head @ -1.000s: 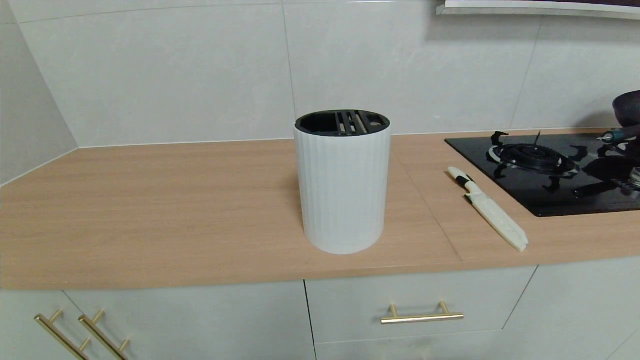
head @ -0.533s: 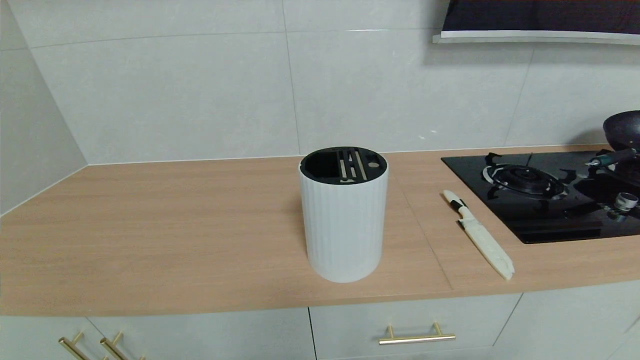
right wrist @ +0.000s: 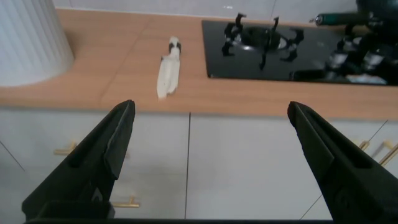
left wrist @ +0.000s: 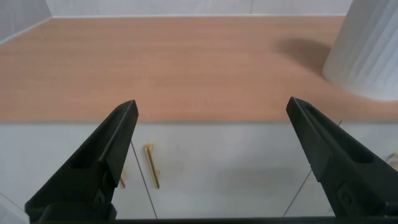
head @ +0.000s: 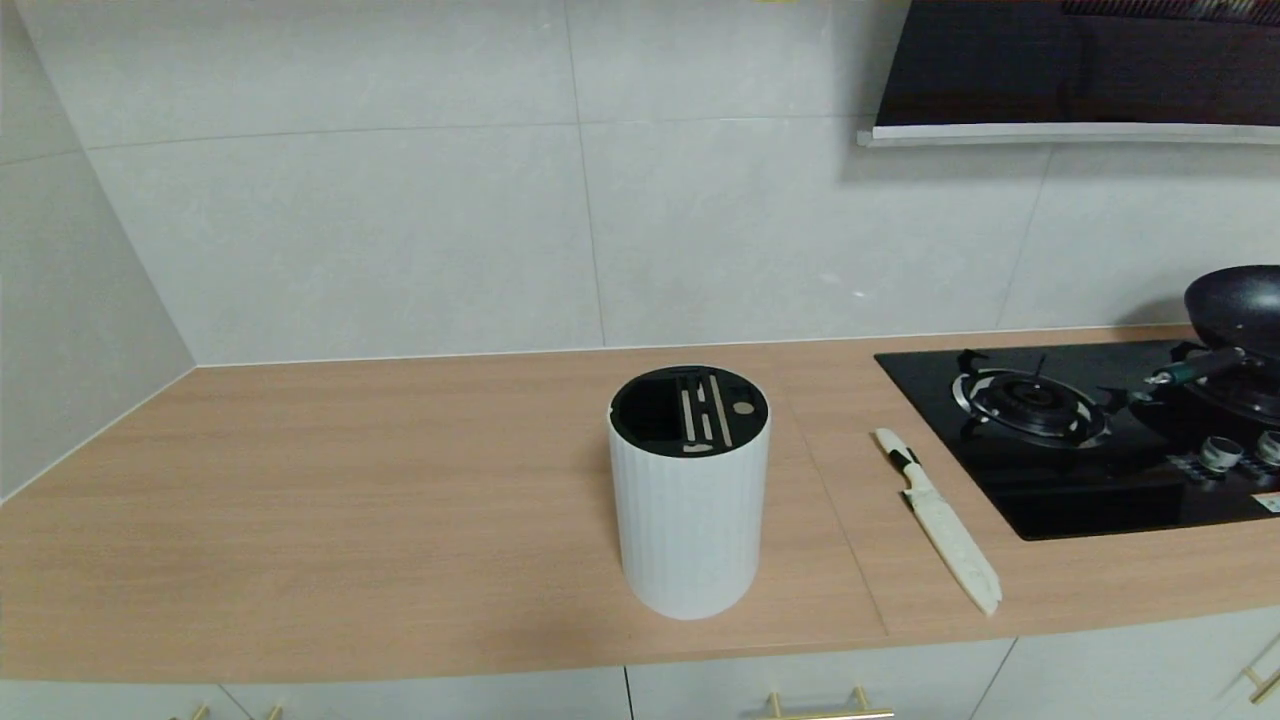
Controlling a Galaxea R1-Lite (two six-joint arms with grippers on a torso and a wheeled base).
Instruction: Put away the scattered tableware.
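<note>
A white ribbed cylindrical holder (head: 690,505) with a black slotted top stands upright near the front of the wooden counter (head: 350,500); its side also shows in the left wrist view (left wrist: 367,53) and the right wrist view (right wrist: 28,43). A cream knife (head: 935,518) with a black band on its handle lies flat on the counter between the holder and the hob, blade toward the front edge, also seen in the right wrist view (right wrist: 168,67). My left gripper (left wrist: 211,118) is open in front of the counter edge, above counter height. My right gripper (right wrist: 211,118) is open too, before the cabinet fronts.
A black gas hob (head: 1080,440) fills the counter's right end, with a dark pan (head: 1235,300) on its far burner and knobs at the front. White cabinets with brass handles (left wrist: 151,165) run under the counter. A range hood (head: 1070,70) hangs above the hob.
The head view has shifted upward: counter, holder and knife sit lower in the picture and more of the range hood has come into sight. The holder and knife themselves have not moved.
</note>
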